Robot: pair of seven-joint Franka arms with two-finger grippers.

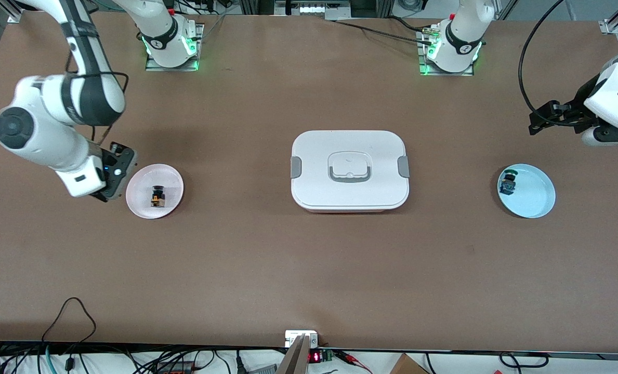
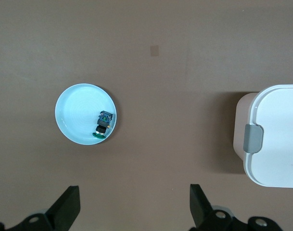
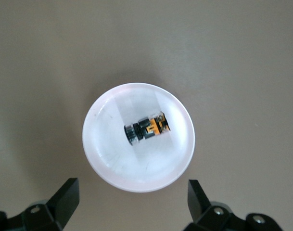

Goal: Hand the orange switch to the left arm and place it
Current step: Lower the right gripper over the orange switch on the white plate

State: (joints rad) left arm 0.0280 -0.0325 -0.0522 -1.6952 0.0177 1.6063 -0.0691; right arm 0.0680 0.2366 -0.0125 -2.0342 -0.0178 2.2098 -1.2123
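Pickup is the step in hand, in my judgement. The orange switch (image 3: 147, 129) lies on its side in the pink plate (image 1: 138, 205) at the right arm's end of the table. Your right gripper (image 3: 129, 202) hangs beside that plate, fingers spread wide and holding nothing. Bring it down centered over the switch and close across the narrow body, so it does not roll away. The box (image 1: 349, 170) stands in the middle of the table, between the two plates; carry the switch well above it. The left gripper (image 2: 134, 204) waits, also released, near the blue plate (image 1: 538, 202) with the green switch (image 1: 508, 182).
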